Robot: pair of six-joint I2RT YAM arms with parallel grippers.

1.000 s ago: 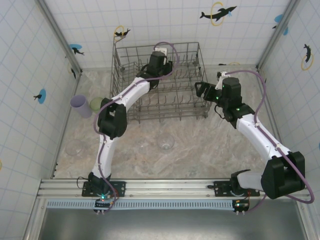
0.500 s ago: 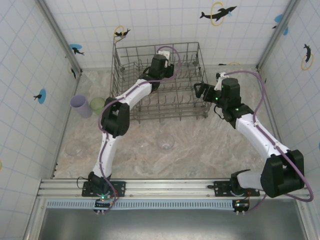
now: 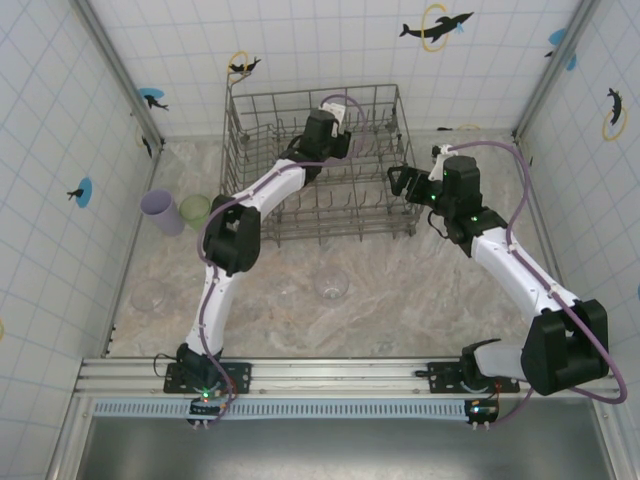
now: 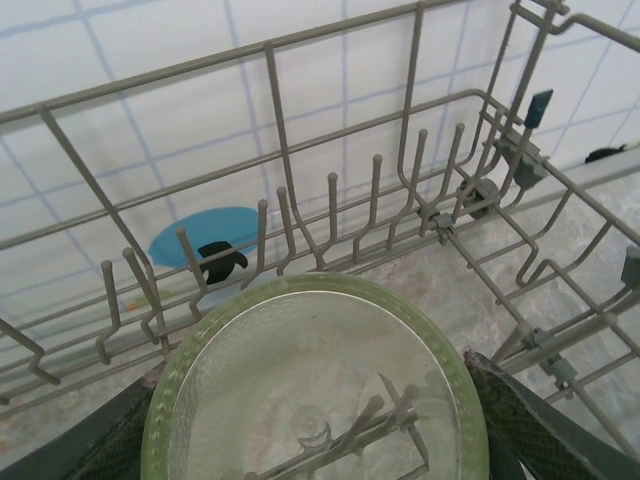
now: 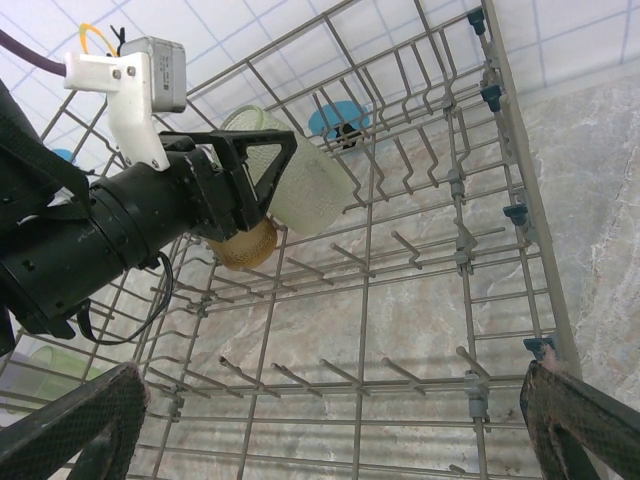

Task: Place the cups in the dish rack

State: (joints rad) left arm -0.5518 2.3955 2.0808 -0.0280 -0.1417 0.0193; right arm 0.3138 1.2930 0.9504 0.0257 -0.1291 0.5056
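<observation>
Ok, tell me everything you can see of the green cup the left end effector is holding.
The pale green cup is a small translucent plastic tumbler with a finely textured wall; tines show through it. It's tipped on its side inside the dish rack, above the tines, clamped between the left end effector's mesh-padded fingers. Whether it touches the amber cup beneath is unclear.

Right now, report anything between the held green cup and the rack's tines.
Nothing visible lies between the pale green translucent plastic cup in the left claw and the tines of the grey wire dish rack. An amber-brown cup sits close under the claw.
</observation>
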